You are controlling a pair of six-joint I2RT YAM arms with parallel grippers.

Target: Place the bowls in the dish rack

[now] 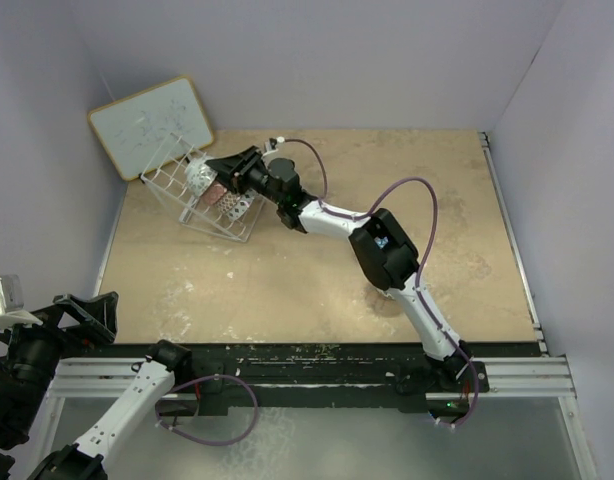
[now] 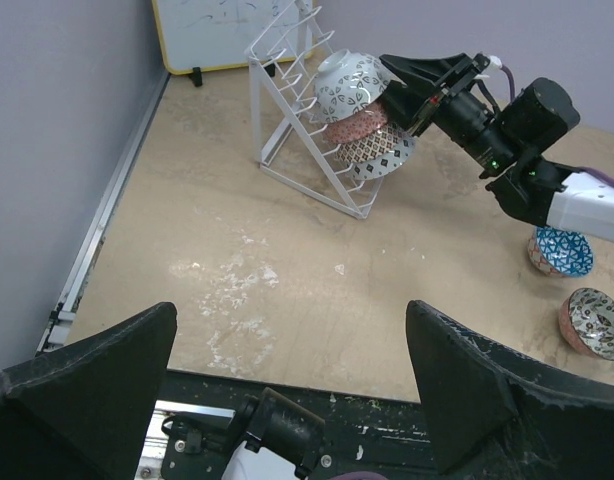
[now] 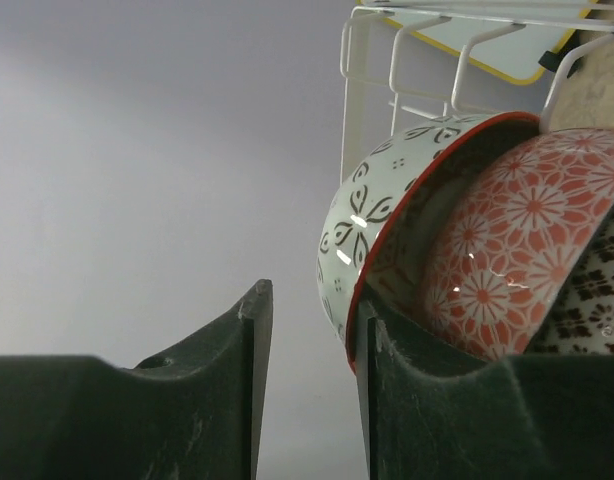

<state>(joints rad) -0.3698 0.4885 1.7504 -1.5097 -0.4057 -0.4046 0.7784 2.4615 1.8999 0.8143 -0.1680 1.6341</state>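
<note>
The white wire dish rack (image 1: 192,200) (image 2: 292,110) stands tilted at the far left of the table. Four bowls lean stacked in it: a white one with black pattern and a red rim (image 2: 347,85) (image 3: 372,225), a red-pink one (image 2: 355,126) (image 3: 517,260) and two black-and-white ones (image 2: 384,153) (image 3: 597,300). My right gripper (image 1: 219,168) (image 3: 312,320) is at the top bowl, jaws apart, with the rim against one finger (image 3: 387,360) only. A blue bowl (image 2: 561,250) and a red-rimmed bowl (image 2: 594,322) sit on the table. My left gripper (image 2: 292,350) (image 1: 82,312) hangs open and holds nothing over the near left edge.
A wood-framed whiteboard (image 1: 152,125) (image 2: 217,30) leans against the back wall behind the rack. Grey walls close in the left, back and right sides. The right arm (image 1: 387,250) stretches diagonally across the middle of the table. A metal rail (image 2: 97,230) runs along the left edge.
</note>
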